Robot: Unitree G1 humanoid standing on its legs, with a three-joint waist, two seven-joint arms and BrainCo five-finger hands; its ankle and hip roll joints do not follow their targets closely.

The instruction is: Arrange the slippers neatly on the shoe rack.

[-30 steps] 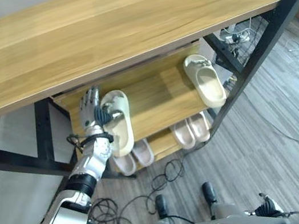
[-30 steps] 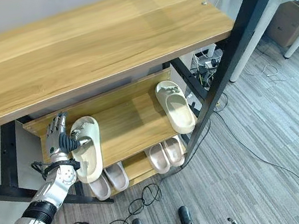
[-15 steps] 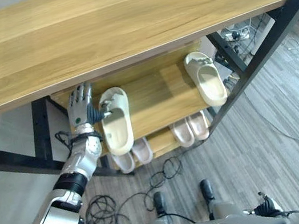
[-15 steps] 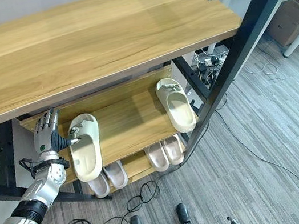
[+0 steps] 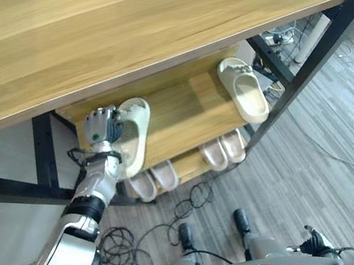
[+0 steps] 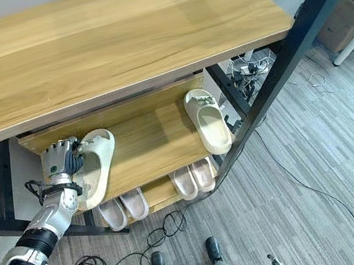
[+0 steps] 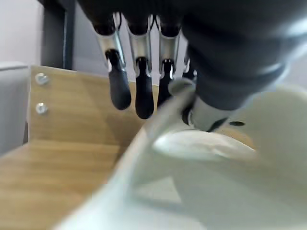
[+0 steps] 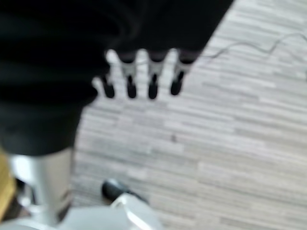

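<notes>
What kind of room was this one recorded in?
Probably an office or lab rather than a home: grey plank flooring, white desk legs at the right edge and loose cables behind the wooden shoe rack. The left hand grips a slipper on the middle shelf.

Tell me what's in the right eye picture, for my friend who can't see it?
The robot's left hand grips a cream slipper lying tilted at the left end of the rack's middle shelf. Its mate lies at the right end. Two pairs of pinkish slippers sit on the bottom shelf.
</notes>
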